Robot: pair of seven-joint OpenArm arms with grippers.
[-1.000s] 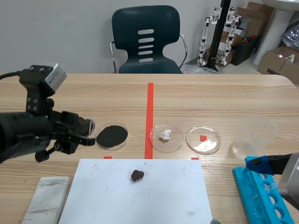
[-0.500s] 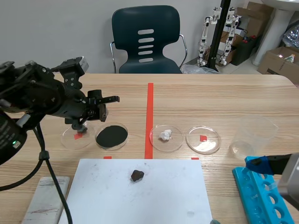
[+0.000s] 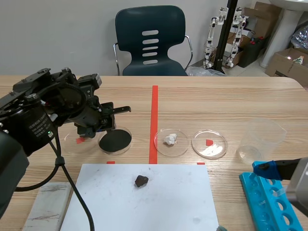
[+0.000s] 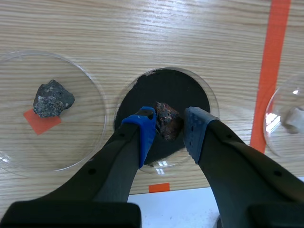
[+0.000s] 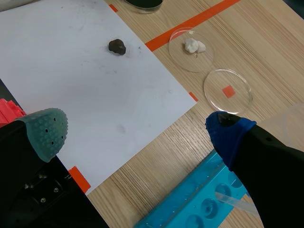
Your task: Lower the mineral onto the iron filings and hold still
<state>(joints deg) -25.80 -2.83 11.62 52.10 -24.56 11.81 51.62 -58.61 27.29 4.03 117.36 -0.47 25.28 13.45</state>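
My left claw (image 4: 168, 127) is clamped on the mineral (image 4: 166, 119), a small reddish-brown lump pinched between the blue pads (image 4: 145, 128). Over the last second the arm has swung in from the near left, risen over the dishes and come back down. The claw now sits over the dish of iron filings (image 4: 166, 88), with the black powder directly under the mineral. That puts the carry behind me, I think; what remains is the last bit of descent and then keeping steady.

From the wrist view I cannot tell whether the mineral touches the filings yet. In the scene view the claw looks close above the dish, so I would ease down slowly. Beside the claw, a second dish holds a grey stone (image 4: 53, 98); I want to stay off its rim.

My right claw (image 5: 137, 132) stands wide open, holding nothing, with the white sheet (image 5: 71, 71) ahead of it.
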